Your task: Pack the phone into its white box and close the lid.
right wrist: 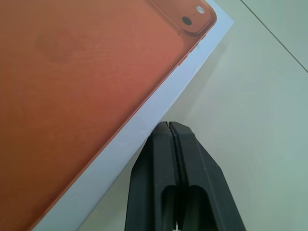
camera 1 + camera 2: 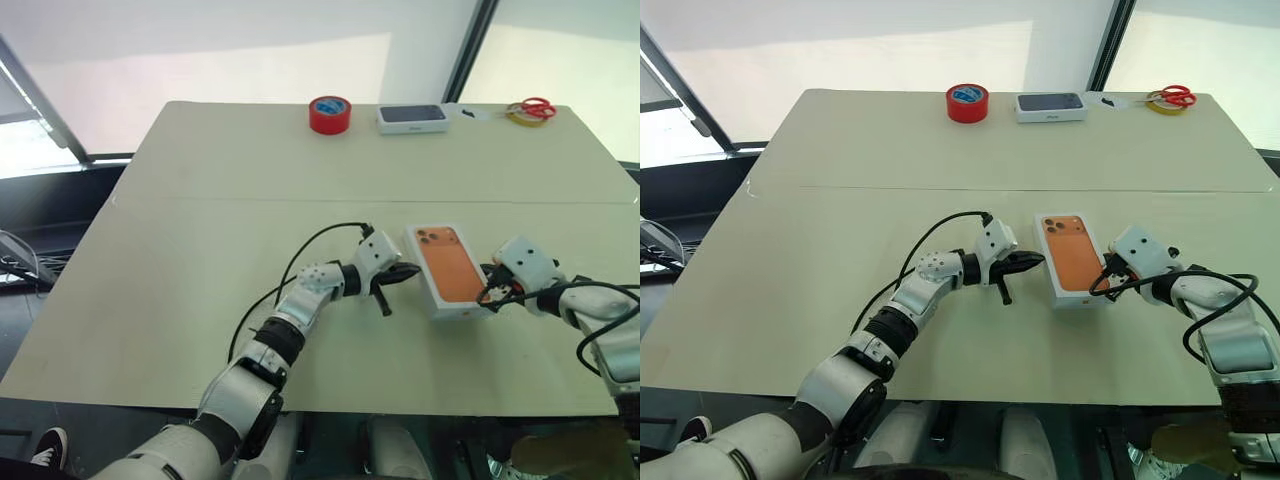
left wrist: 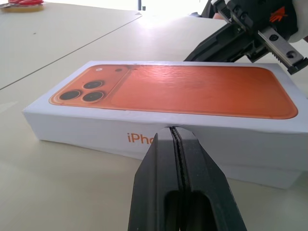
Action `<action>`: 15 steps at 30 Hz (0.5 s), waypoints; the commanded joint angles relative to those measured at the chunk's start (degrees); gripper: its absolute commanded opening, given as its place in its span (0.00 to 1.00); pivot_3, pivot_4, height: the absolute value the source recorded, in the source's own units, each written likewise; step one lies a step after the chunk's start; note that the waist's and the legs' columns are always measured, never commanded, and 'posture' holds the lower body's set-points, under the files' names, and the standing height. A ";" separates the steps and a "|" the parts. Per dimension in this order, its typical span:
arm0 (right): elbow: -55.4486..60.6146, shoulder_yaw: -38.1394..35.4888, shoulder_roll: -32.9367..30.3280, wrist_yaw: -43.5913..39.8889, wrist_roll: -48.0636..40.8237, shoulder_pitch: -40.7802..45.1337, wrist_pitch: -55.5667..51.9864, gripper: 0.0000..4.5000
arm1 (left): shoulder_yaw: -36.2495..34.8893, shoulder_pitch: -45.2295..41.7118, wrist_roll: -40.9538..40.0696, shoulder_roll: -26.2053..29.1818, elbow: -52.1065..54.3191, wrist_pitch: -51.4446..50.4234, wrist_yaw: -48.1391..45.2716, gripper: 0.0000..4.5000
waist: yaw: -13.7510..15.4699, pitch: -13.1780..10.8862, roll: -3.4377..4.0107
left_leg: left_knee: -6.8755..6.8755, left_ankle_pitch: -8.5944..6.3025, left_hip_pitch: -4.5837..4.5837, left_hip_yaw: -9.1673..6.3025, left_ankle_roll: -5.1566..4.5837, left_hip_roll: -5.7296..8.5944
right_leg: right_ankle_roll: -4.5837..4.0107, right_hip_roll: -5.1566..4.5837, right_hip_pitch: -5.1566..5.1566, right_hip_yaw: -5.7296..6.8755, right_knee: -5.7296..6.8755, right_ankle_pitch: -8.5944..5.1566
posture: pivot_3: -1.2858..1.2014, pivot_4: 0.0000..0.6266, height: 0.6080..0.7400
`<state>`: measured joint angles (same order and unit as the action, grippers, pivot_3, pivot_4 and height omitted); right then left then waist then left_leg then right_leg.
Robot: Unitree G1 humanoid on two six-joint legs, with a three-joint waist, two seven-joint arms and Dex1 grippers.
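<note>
The white box (image 2: 450,272) lies on the table between my two grippers. The lid (image 3: 183,91) sits on it, its top printed with an orange phone picture. A strip of the base (image 3: 262,174) shows under the lid at one end. The phone is hidden. My left gripper (image 2: 410,271) is shut, with its tips against the box's left long side (image 3: 174,131). My right gripper (image 2: 489,291) is shut too, its tips at the box's right side about midway along it. Nothing is held.
At the far edge of the table (image 2: 200,250) stand a red tape roll (image 2: 330,114), a closed dark-topped white box (image 2: 412,118), and red scissors (image 2: 537,107) on a yellow tape ring. A black cable (image 2: 300,255) loops beside my left arm.
</note>
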<state>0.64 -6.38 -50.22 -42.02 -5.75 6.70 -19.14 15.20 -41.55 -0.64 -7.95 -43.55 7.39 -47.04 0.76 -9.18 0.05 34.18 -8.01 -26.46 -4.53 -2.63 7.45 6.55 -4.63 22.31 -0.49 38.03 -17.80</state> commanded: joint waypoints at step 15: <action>0.02 -11.08 -2.00 -5.32 -10.18 4.33 2.98 0.01 | -3.51 -2.78 -6.19 2.66 11.67 -7.64 -1.78 0.00 | 0.06 0.00 0.02 | 0.01 0.01 0.02 0.00 0.01 0.00 | 0.00 0.01 -0.04 -0.01 0.01 0.00 | 0.52 0.24 1.00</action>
<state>-2.77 -14.18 -53.15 -45.70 -10.28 9.36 -14.97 12.42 -41.29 -4.84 -3.39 -33.95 0.09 -49.60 0.82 -9.17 0.07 34.20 -8.00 -26.44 -4.53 -2.61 7.45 6.55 -4.63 22.27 -0.49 38.04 -17.80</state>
